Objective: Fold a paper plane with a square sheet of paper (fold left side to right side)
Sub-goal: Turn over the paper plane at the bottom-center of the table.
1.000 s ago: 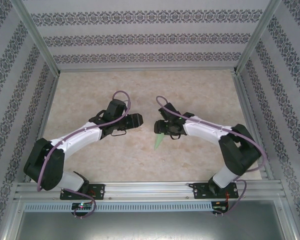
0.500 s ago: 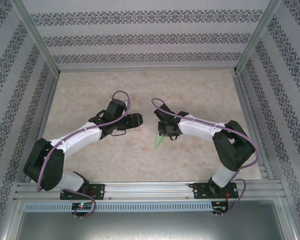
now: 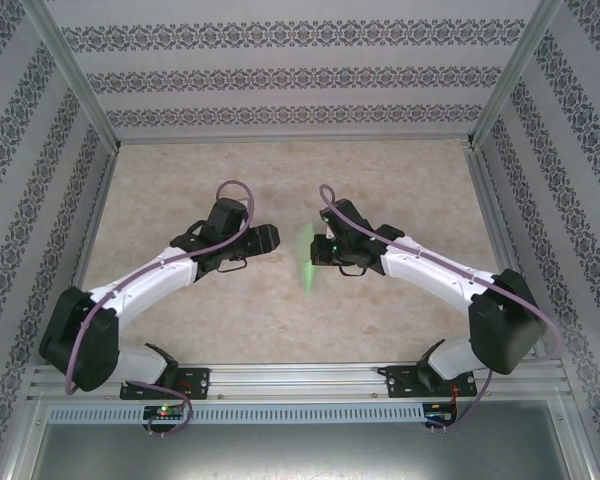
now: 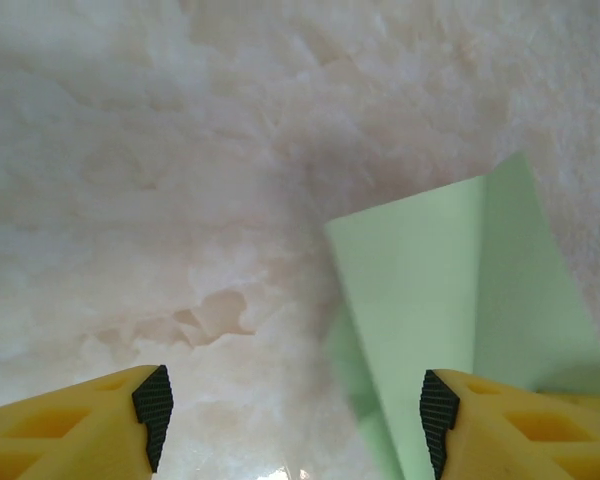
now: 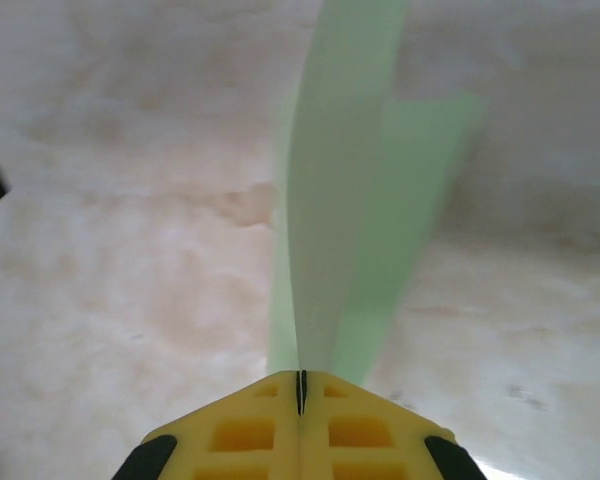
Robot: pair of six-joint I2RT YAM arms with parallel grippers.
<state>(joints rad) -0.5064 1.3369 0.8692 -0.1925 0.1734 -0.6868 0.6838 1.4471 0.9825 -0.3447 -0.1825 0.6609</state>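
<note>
The paper plane [image 3: 308, 260] is a slim light green dart, blurred in the top view, hanging between the two arms with its point toward the near edge. My right gripper [image 3: 321, 250] is shut on it; in the right wrist view its jaws [image 5: 301, 385] are pressed together on the plane's ridge [image 5: 345, 230], which stretches away from the camera above the table. My left gripper [image 3: 276, 238] is open just left of the plane. In the left wrist view the green paper [image 4: 450, 300] lies beside the right fingertip [image 4: 438, 420], and nothing is between the jaws [image 4: 295, 420].
The marbled beige tabletop [image 3: 280, 170] runs out to patterned walls at the back and sides. Aluminium frame posts [image 3: 75, 75] stand at the corners and a rail [image 3: 300, 375] crosses the near edge. Both arm bases sit on that rail.
My right gripper has shut on the paper plane and lifted it off the table, its arm swinging outward. The plane has shifted a little left and farther away. The left arm edged back slightly.
</note>
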